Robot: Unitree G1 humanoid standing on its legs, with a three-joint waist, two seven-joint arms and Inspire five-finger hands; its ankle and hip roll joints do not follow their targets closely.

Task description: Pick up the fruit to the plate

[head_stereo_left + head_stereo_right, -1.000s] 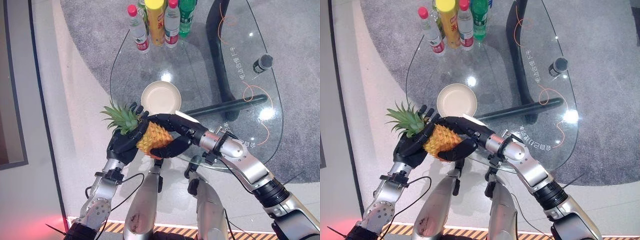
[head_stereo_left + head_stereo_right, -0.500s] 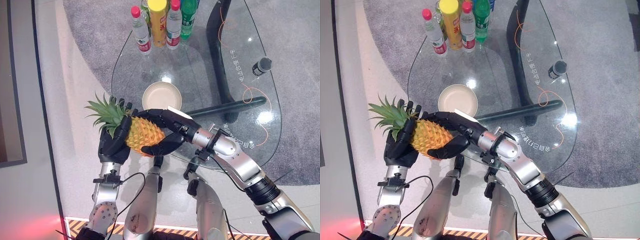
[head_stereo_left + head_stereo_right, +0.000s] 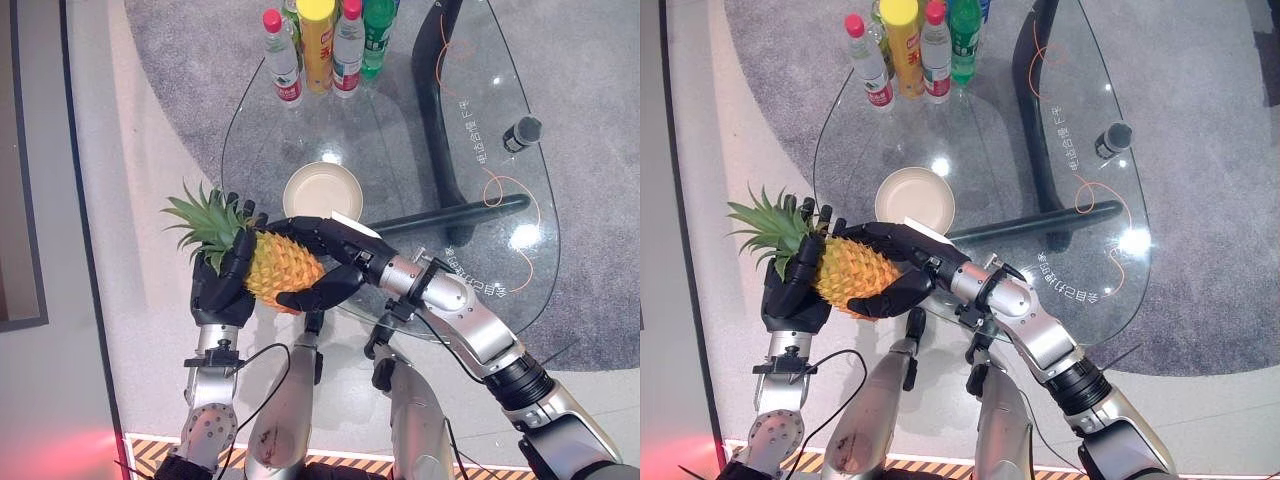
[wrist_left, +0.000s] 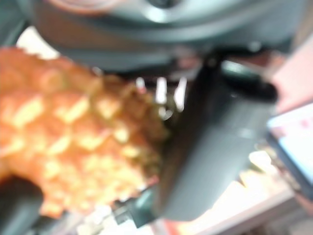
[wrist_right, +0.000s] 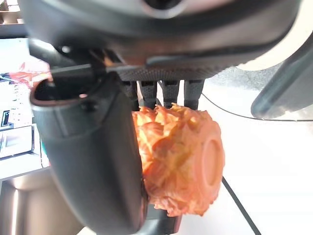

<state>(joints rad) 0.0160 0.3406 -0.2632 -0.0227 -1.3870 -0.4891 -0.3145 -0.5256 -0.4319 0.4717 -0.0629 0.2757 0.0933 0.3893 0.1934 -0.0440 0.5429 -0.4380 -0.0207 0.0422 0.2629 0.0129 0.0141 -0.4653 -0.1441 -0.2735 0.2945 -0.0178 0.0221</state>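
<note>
Now knobbly orange pineapple (image 3: 280, 270) between dark hands

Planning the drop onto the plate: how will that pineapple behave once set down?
The pineapple looks rigid and probably heavy, since the left hand and right hand both grip it. Its rounded body may roll on the small plate; its leafy crown could tip it.

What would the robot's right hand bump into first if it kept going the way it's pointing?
The pineapple, which the right hand already grips. Past it, probably the left hand holding the leafy end, though depth is hard to judge.
</note>
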